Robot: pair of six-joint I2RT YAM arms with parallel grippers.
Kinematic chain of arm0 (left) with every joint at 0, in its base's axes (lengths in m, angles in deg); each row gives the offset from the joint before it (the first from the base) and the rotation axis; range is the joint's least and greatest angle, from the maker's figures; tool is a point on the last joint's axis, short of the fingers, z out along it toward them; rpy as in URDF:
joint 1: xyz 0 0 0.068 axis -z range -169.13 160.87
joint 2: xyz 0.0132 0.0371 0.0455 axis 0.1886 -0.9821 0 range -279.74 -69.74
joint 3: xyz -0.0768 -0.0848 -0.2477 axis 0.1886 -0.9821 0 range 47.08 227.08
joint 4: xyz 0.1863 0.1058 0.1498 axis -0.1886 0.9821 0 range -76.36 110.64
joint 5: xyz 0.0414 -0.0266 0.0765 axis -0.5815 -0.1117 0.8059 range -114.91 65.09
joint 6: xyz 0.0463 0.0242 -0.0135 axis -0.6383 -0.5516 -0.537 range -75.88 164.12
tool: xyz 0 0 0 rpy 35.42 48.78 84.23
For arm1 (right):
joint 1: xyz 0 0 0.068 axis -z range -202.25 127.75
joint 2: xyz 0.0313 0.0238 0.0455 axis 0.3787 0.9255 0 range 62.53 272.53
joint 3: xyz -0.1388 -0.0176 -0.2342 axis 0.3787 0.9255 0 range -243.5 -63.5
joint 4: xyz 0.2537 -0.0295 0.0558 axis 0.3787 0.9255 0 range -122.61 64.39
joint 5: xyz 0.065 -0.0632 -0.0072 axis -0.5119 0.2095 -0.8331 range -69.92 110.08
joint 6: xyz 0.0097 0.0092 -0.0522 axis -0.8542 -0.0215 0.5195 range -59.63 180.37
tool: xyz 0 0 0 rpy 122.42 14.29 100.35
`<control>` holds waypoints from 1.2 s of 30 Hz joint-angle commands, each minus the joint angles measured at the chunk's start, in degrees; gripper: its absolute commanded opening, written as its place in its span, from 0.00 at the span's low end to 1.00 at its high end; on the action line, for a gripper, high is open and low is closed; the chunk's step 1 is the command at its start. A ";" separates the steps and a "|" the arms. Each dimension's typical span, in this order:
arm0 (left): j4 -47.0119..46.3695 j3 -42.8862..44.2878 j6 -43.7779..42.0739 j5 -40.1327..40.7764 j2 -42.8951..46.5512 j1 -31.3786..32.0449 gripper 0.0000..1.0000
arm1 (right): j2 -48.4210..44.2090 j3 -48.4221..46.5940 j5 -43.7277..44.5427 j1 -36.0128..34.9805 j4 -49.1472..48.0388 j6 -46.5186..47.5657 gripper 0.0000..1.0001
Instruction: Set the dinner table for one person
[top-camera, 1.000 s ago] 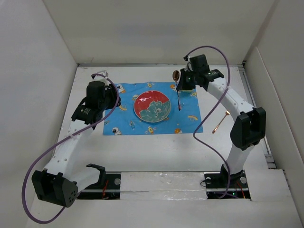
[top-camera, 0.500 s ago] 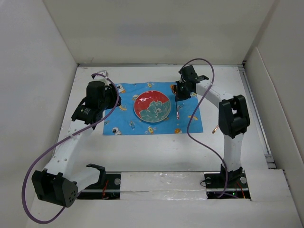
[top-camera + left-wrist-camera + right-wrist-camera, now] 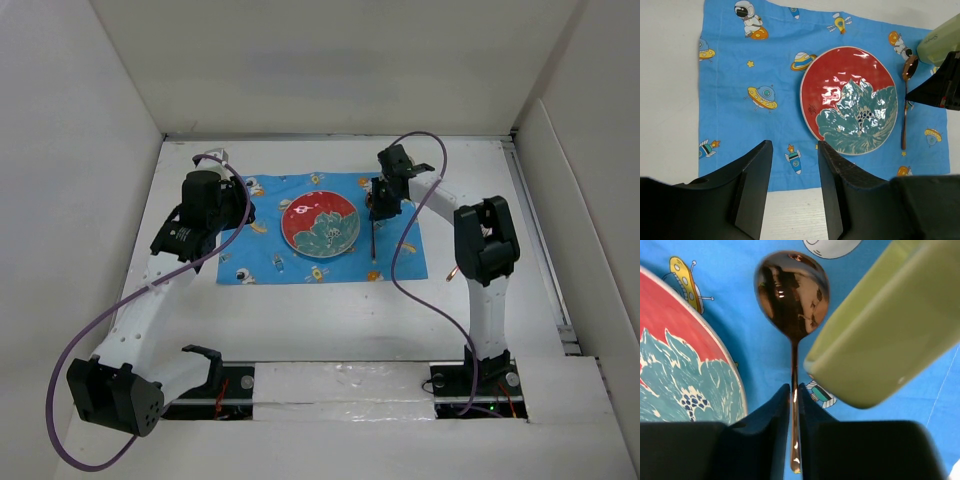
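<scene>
White and matte, the table [image 3: 300, 320] fills the floor of the top view. It is flat and fixed, nothing to lift, only a firm bed to set things on. The placemat [image 3: 250, 262] lies on its far middle with the plate [image 3: 320, 224] at the centre. The spoon [image 3: 374, 238] lies just right of the plate, handle toward the arms, with the right gripper [image 3: 381, 205] low over its far end. The left gripper [image 3: 236, 214] hangs over the placemat's left edge. From the left wrist, that gripper's fingers [image 3: 752, 190] stand spread with nothing between them and only cloth below. The spoon runs beside the plate's rim, apart from it, and a pale green cup [image 3: 940, 42] shows near its bowl. From the right wrist, the fingers [image 3: 771, 425] stand close on either side of the copper handle; whether they press it or stand just clear I cannot tell. The spoon looks thin, stiff, light and polished, so probably slippery. I judge the narrow handle near its middle the place to pinch, squarely, since it lies flat on soft cloth that may bunch under the tips. The cup is near enough to be knocked.
</scene>
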 commanded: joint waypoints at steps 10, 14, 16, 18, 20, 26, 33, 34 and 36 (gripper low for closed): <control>-1.57 0.55 0.17 -0.32 0.43 0.40 0.39 | -6.77 1.22 -2.63 0.25 -1.13 1.43 0.24; -1.13 0.63 0.00 -0.31 0.52 0.40 0.37 | -17.32 9.03 -0.53 1.65 -4.02 1.26 0.00; -1.13 0.55 -0.26 -0.32 0.52 0.40 0.17 | -22.24 16.64 2.54 4.71 -7.45 0.64 0.00; -1.13 0.46 -0.44 -0.32 0.34 0.40 0.00 | -28.40 21.86 7.28 7.97 -8.42 -1.37 0.00; -1.22 0.37 -0.44 -2.16 0.43 0.40 0.00 | -32.52 27.84 11.66 13.48 -7.64 -2.96 0.00; -0.96 0.19 -0.44 -3.04 0.69 0.40 0.09 | -35.54 37.96 15.83 27.83 -8.60 -4.11 0.33; -1.13 -0.42 -0.35 -3.39 1.39 0.40 0.21 | -29.65 36.12 9.32 32.95 -7.54 0.20 0.47; -1.22 -0.51 -0.27 -3.39 1.48 0.40 0.21 | -28.60 36.12 8.80 32.95 -7.63 0.37 0.46; -1.48 -0.86 0.00 -3.48 1.83 0.40 0.22 | -27.28 35.86 7.83 32.95 -7.37 0.64 0.45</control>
